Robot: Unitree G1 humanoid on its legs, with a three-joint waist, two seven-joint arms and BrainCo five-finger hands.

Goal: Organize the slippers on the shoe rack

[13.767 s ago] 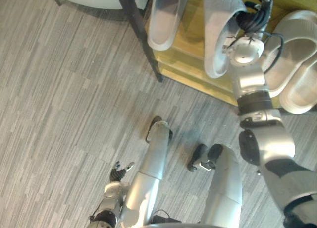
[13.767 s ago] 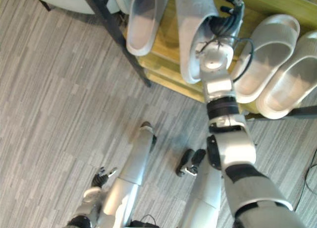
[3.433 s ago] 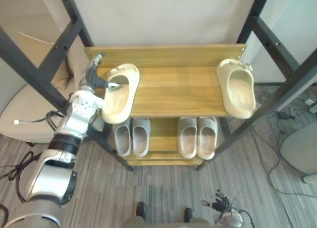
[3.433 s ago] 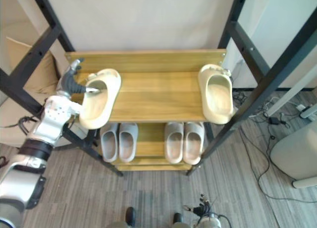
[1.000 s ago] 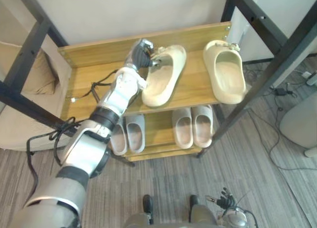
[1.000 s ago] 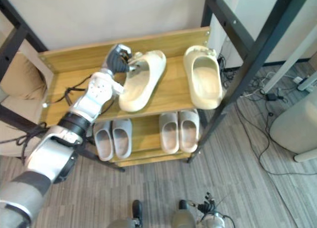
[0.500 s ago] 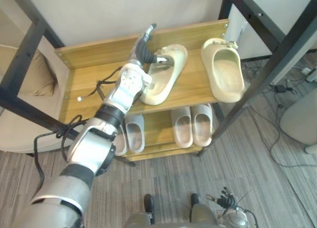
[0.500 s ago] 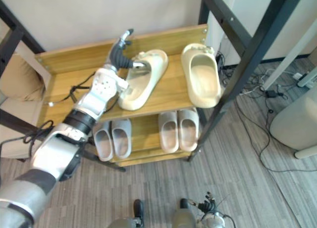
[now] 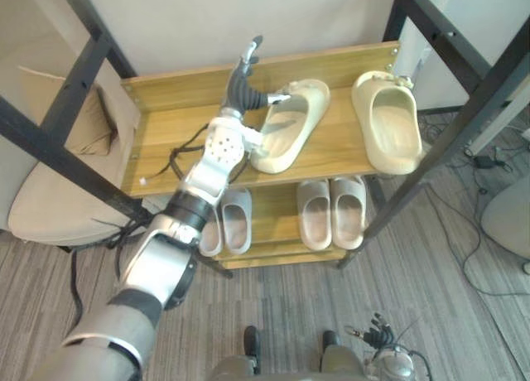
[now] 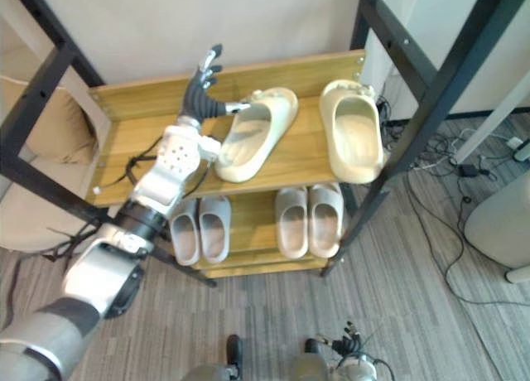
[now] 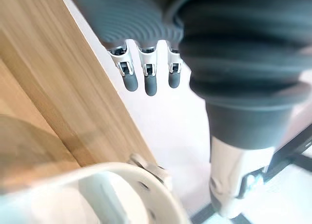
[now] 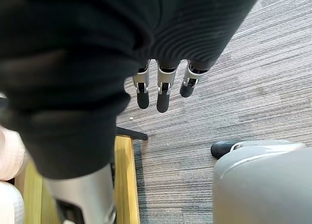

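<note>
The wooden shoe rack with black metal posts (image 9: 161,141) has two chunky cream foam slippers on top: one angled (image 9: 291,126), one straight near the right post (image 9: 387,124). Two pairs of grey slippers (image 9: 236,221) (image 9: 331,213) sit on the lower shelf. The left hand (image 9: 243,87) is just beside the angled one, fingers straight, thumb toward its rim, gripping nothing. The right hand (image 9: 377,338) hangs low, fingers relaxed and empty.
</note>
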